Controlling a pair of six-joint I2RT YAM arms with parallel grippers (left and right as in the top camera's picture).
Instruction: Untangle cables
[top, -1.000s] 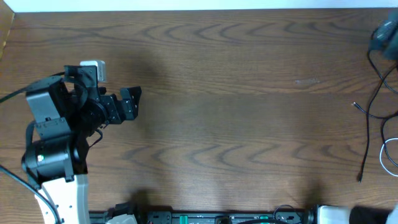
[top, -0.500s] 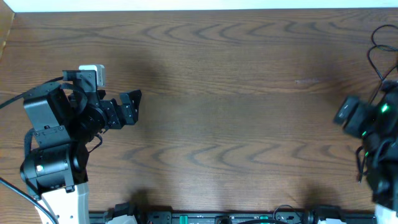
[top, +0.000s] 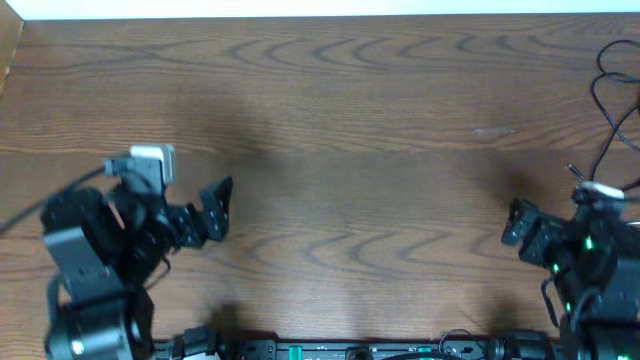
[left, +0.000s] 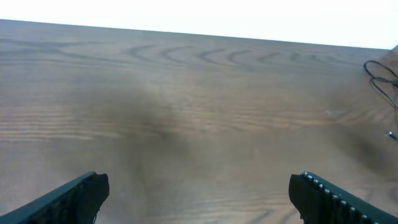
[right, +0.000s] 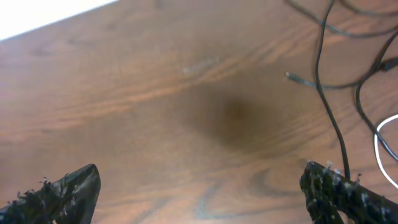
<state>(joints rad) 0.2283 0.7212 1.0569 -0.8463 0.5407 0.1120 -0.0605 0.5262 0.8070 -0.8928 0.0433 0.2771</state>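
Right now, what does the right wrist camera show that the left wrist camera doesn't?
Only the right wrist view shows the white cable, a curve at the right edge of the picture. It also shows the right arm's fingers, spread wide with nothing between them.

Only the left wrist view shows the left arm's fingers, also spread wide and holding nothing.

Both views show the wooden table and the black cable. The cable is large and close in the right wrist view, and only a small loop at the far right in the left wrist view.

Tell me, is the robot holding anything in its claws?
Nothing. The left gripper and right gripper are both open and empty; the black cable and white cable lie loose on the table.
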